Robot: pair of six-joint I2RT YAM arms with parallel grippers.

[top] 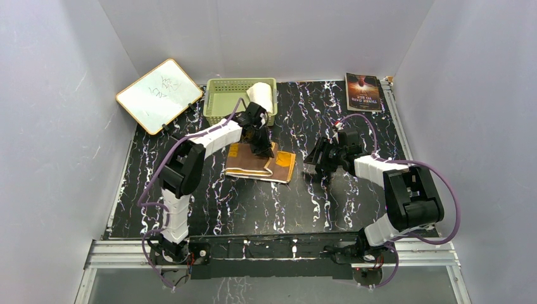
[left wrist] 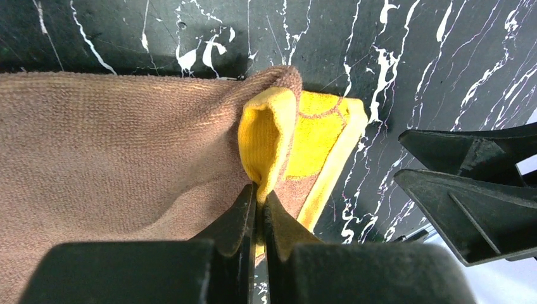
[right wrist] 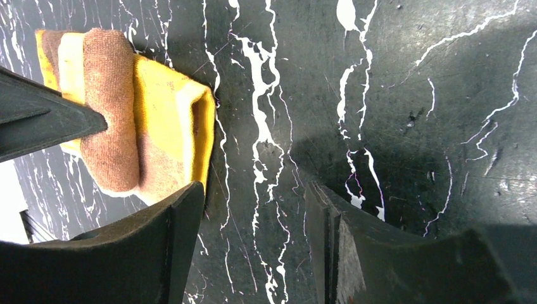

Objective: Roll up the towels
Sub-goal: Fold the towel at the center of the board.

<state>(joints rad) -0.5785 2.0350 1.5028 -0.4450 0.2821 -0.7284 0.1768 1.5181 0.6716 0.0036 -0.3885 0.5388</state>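
The brown towel (top: 250,164) lies flat on the black marbled table, its right end folded back with the yellow-orange side (top: 285,158) up. My left gripper (top: 261,149) is shut on that folded edge; in the left wrist view the gripper (left wrist: 259,193) pinches a raised yellow fold of the towel (left wrist: 114,145). My right gripper (top: 316,163) stands open just right of the towel, above bare table. In the right wrist view this gripper (right wrist: 256,196) holds nothing, with the towel's folded end (right wrist: 114,120) beside its left finger. The white towel (top: 261,96) sits rolled at the right end of the green basket.
The pale green basket (top: 231,101) stands at the back centre, just behind the left arm. A whiteboard (top: 159,95) leans at the back left. A book (top: 363,92) lies at the back right corner. Grey walls enclose the table on three sides.
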